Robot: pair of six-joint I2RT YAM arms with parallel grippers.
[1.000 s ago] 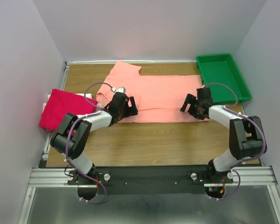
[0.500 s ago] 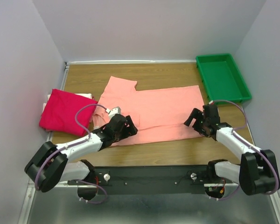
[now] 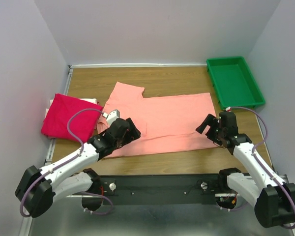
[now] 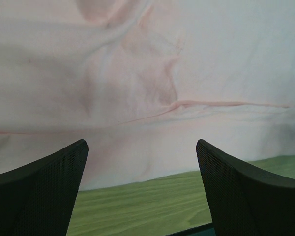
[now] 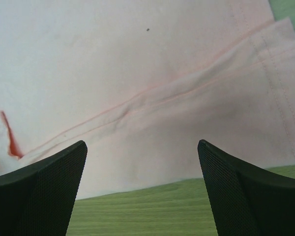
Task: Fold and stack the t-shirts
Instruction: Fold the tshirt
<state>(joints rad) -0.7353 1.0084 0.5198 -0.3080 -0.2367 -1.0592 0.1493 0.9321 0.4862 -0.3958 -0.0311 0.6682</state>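
A salmon pink t-shirt (image 3: 162, 120) lies spread on the wooden table (image 3: 162, 160), one sleeve toward the back. A magenta-red t-shirt (image 3: 66, 118) lies folded at the table's left edge. My left gripper (image 3: 125, 132) is open and empty over the pink shirt's near left edge; in the left wrist view the shirt (image 4: 147, 88) fills the top, with bare table between the fingers. My right gripper (image 3: 212, 129) is open and empty at the shirt's near right corner; the right wrist view shows the shirt's hem (image 5: 152, 93) just ahead of the fingers.
A green plastic tray (image 3: 234, 81) stands at the back right corner. Grey walls close in the table on three sides. A black rail with the arm bases runs along the near edge.
Both grippers have drawn back toward the near edge. The pink shirt has slid nearer with them and now lies flat, released, with both grippers open.
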